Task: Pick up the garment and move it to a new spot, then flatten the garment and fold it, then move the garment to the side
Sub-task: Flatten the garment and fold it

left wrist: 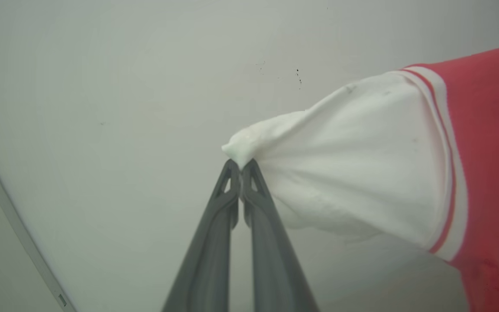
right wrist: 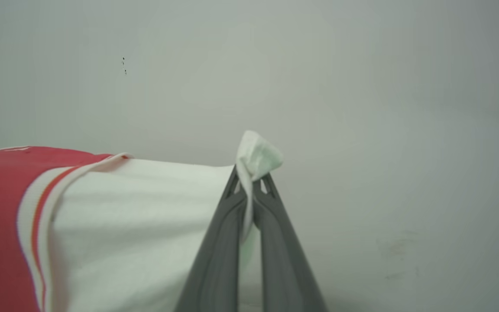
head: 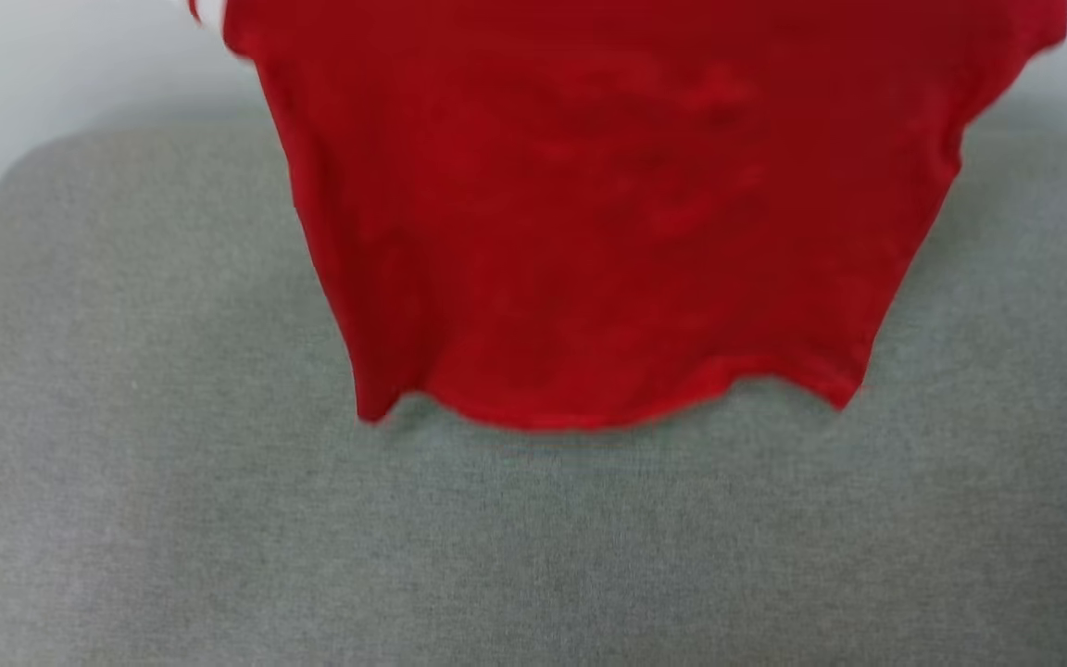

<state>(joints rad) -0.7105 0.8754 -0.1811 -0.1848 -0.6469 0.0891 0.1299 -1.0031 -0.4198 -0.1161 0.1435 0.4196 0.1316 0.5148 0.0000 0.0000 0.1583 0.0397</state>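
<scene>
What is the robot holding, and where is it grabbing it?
The garment, by its two white sleeves: the left gripper pinches the end of one sleeve, the right gripper the end of the other.

Soft, even light throughout; the head view is blurred, both wrist views sharper.

A counter [head: 533, 556] covered in grey woven fabric spreads across the lower head view, its far left corner rounded. Behind it rises a plain pale wall [head: 52, 65]. A few tiny dark specks [left wrist: 298, 76] dot the wall in the left wrist view, where a pale curved strip [left wrist: 11, 216] runs down the left side. The right wrist view shows faint smudges [right wrist: 394, 249] low on the wall.
</scene>
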